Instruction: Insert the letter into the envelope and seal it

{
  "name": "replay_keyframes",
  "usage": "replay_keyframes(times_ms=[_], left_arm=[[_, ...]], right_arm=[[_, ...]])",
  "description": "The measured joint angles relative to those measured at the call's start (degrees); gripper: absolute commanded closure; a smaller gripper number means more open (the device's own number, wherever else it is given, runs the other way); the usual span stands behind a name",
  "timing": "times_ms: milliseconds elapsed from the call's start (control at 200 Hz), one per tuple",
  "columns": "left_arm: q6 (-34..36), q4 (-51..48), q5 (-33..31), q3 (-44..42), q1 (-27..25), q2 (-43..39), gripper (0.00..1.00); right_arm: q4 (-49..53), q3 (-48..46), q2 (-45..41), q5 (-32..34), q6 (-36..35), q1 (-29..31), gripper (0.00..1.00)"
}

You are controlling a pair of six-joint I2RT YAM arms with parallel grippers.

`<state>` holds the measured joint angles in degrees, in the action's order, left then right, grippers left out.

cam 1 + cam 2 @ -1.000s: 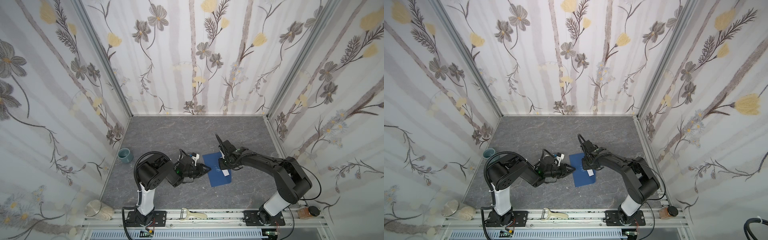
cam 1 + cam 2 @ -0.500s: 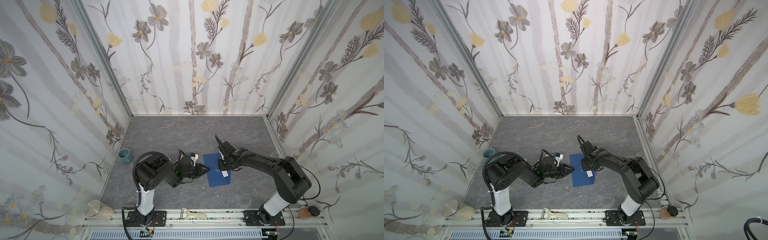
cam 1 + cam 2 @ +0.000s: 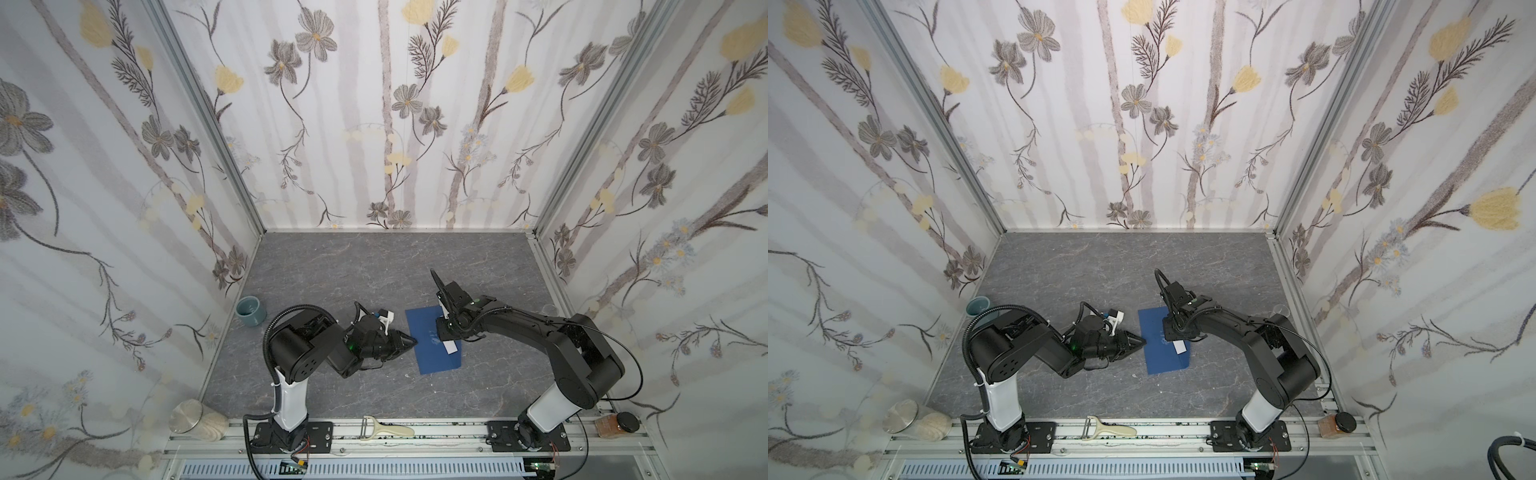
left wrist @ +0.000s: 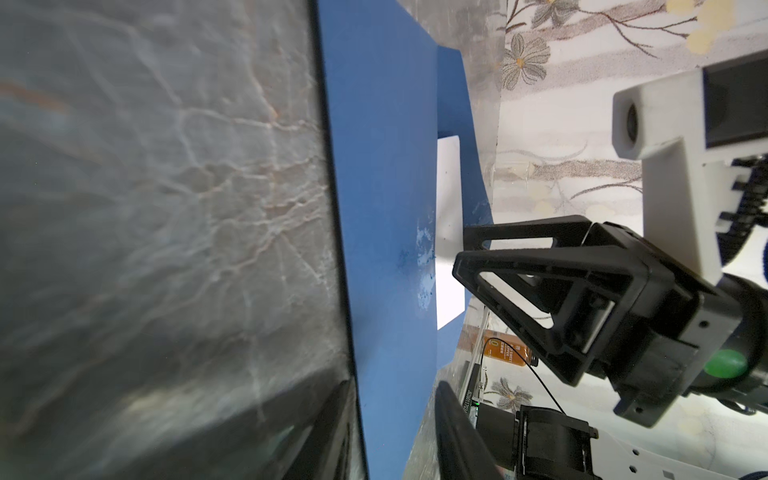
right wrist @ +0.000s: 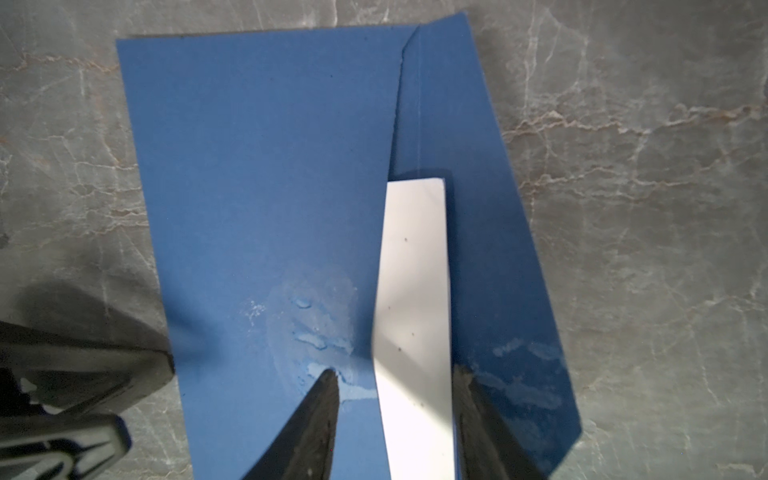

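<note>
The dark blue envelope [image 3: 430, 353] [image 3: 1160, 357] [image 5: 266, 187] lies flat on the grey table, its flap folded out to one side. A white strip of the letter [image 3: 451, 347] [image 3: 1180, 347] [image 5: 415, 291] shows at the mouth, between body and flap. My right gripper [image 3: 444, 334] [image 3: 1173, 332] [image 5: 395, 370] points down with its jaws apart. One tip rests on the pale glue smear, the other on the flap, and the strip lies between them. My left gripper [image 3: 413, 341] [image 3: 1144, 341] [image 4: 395, 386] lies low at the envelope's [image 4: 382, 208] left edge, jaws apart around that edge.
A teal cup [image 3: 250, 311] stands at the left wall. A small clear glass [image 3: 548, 309] sits by the right wall. On the front rail lie a peeler [image 3: 386, 428], a lidded jar [image 3: 191, 419] and a spice jar [image 3: 615, 424].
The left gripper's jaws have narrowed a little at the envelope's left edge. The right gripper has stayed over the envelope's mouth, and the envelope has not shifted.
</note>
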<state>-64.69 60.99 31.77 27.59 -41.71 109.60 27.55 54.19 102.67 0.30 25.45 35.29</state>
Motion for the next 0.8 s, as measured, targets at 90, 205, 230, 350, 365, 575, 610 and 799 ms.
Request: replay_keyframes(times_ms=[90, 205, 230, 350, 365, 575, 610, 799], left_arm=[[-0.2, 0.0, 0.2, 0.7, -0.5, 0.7, 0.66], [-0.5, 0.0, 0.3, 1.3, -0.8, 1.4, 0.66], [-0.5, 0.1, 0.4, 1.4, -0.9, 1.6, 0.66], [-1.0, 0.5, 0.7, 1.7, -1.1, 2.0, 0.67], [-1.0, 0.5, 0.8, 1.7, -1.1, 2.1, 0.67], [-1.4, 0.7, 0.8, 1.8, -1.2, 2.2, 0.67], [-1.4, 0.7, 0.8, 1.8, -1.2, 2.2, 0.67], [-1.6, 1.1, 0.7, 1.4, -1.2, 2.1, 0.67]], right_arm=[[-0.3, -0.2, 0.0, -0.3, 0.2, 0.0, 0.53], [-0.8, -0.5, 0.1, -0.6, 0.6, 0.1, 0.53], [-0.9, -0.6, 0.1, -0.9, 0.7, 0.1, 0.53], [-1.8, -0.7, 0.5, -2.1, 1.1, 0.3, 0.53], [-2.0, -0.8, 0.6, -2.2, 1.1, 0.3, 0.53], [-2.5, -1.0, 0.9, -2.9, 1.3, 0.7, 0.54], [-2.4, -1.0, 0.9, -2.9, 1.3, 0.7, 0.53], [-1.8, 0.1, -2.1, -2.7, 1.5, 0.5, 0.53]])
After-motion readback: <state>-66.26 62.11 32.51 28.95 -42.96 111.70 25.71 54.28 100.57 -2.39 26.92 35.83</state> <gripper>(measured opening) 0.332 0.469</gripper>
